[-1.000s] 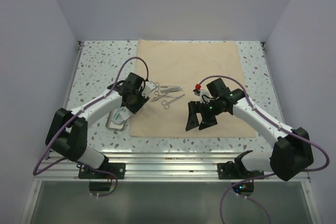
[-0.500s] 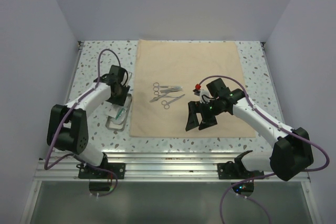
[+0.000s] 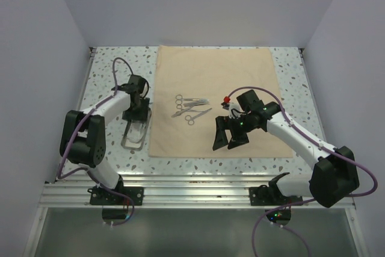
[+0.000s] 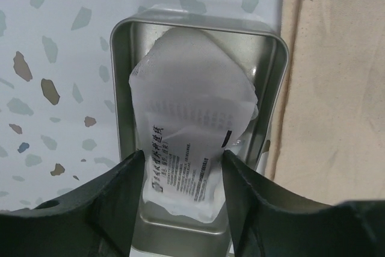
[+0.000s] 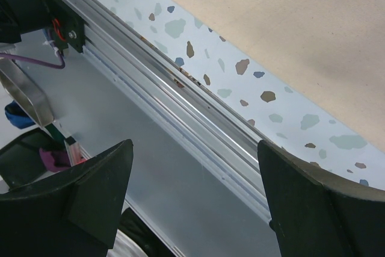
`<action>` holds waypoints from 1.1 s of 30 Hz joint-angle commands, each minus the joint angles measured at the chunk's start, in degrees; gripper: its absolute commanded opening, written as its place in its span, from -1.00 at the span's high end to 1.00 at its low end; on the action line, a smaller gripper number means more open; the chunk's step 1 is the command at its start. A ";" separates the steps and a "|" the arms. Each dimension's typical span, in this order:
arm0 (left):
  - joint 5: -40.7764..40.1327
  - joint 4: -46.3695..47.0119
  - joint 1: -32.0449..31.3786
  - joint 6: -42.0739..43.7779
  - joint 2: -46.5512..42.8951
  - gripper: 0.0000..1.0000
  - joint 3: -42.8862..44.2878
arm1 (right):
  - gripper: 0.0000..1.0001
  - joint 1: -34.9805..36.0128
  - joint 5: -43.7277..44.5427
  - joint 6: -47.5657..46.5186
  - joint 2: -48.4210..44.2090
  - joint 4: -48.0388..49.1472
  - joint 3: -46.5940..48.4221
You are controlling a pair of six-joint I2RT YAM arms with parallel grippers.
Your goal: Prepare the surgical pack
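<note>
The surgical pack lies in parts: beige cloth spread flat, scissor-like instruments on it, and steel tray beside its left edge. The tray holds a gauze packet that looks light, soft and slick, best pinched across its width. The left gripper straddles it part-open; whether it grips cannot be told. The right gripper hangs wide and empty.

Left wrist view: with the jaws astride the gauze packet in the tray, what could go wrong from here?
The jaws of the left gripper flank a crumpled gauze packet lying askew in the steel tray; closing could pinch only loose wrapper, and it may slip out. The jaws sit close to the tray's walls, so they might catch the rim and drag the tray against the beige cloth.
</note>
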 commanded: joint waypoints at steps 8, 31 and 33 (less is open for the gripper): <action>-0.50 -1.45 0.50 -4.90 -5.65 -0.46 0.73 | -0.76 -0.04 2.61 2.29 2.16 0.88 3.52; 10.75 5.33 0.76 -18.26 -21.04 -1.00 -7.44 | -0.36 6.99 40.67 54.49 36.16 1.78 38.67; 10.57 4.62 0.76 -18.61 -20.60 -1.00 -7.35 | -0.28 7.17 43.13 56.79 39.41 0.36 42.45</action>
